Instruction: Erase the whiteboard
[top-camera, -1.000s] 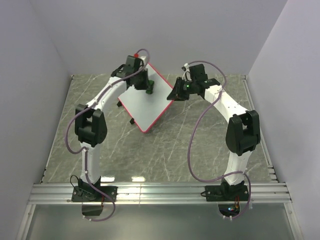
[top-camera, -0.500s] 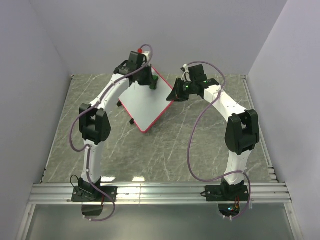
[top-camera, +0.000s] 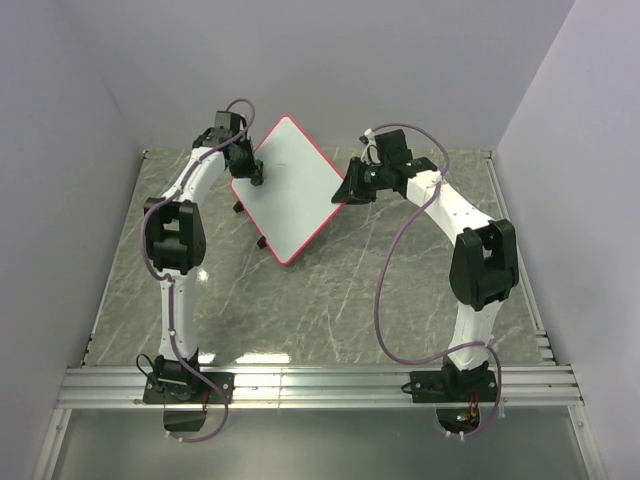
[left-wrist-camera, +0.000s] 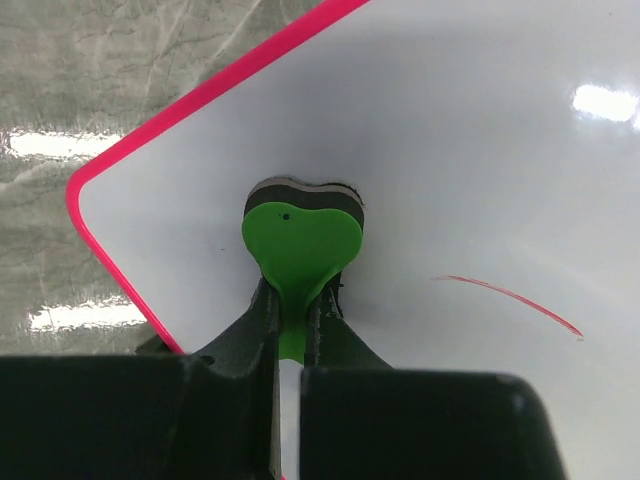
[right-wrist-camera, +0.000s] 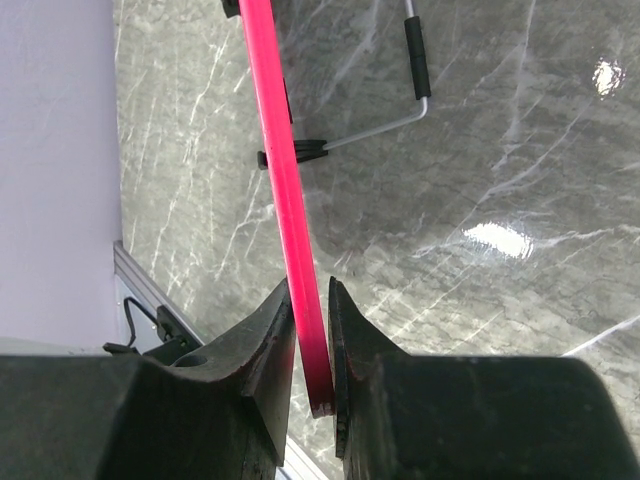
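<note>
Though near whiteboard (left-wrist-camera: 450, 120) rim, eraser (left-wrist-camera: 300, 235) inboard.

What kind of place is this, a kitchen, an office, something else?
Likely a robot test cell: plain walls box in a marble-patterned table, with two arms bolted to a metal rail.

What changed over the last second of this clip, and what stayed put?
The left gripper, shut on the green eraser, swept left across the whiteboard, from its upper middle to near its left corner. One thin red stroke shows on the surface. The right gripper stayed clamped on the board's right edge, and the board kept its place.
</note>
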